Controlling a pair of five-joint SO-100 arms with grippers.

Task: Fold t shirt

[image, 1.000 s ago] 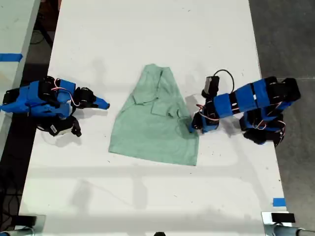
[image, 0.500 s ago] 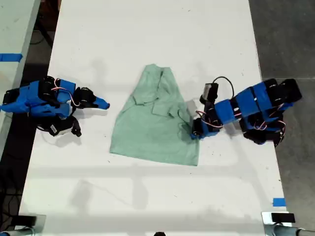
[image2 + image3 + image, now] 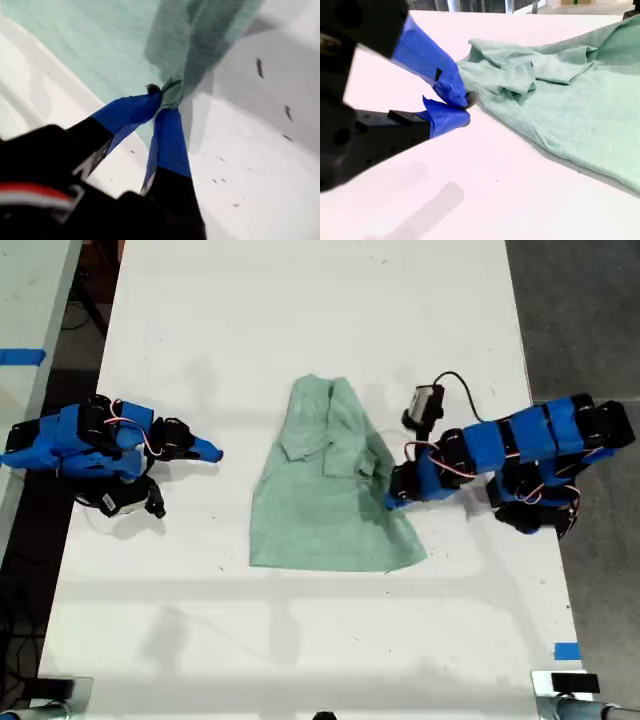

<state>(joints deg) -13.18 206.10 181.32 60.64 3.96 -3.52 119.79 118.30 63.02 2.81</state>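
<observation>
The pale mint-green t shirt (image 3: 330,500) lies wrinkled in the middle of the white table (image 3: 300,310), with its narrow end toward the far edge. My first gripper (image 3: 392,498) reaches in from the exterior view's right and is shut on a bunched bit of the t shirt's edge (image 3: 172,92), which it holds raised above the table; the first gripper (image 3: 162,100) has fabric pinched at its tips. My second gripper (image 3: 212,452) rests at the exterior view's left, shut and empty, a short way from the t shirt (image 3: 560,100). In its own view, my second gripper (image 3: 465,107) has its tips touching.
Strips of blue tape (image 3: 20,356) lie on the neighbouring surface at the exterior view's left, and another piece of tape (image 3: 566,650) sits near the table's lower right corner in the same view. Dark floor (image 3: 580,320) borders the table on that right side.
My first gripper has closed on the shirt's edge and pulled it toward the exterior view's right; the shirt's near hem shifted that way. The second arm has not moved.
</observation>
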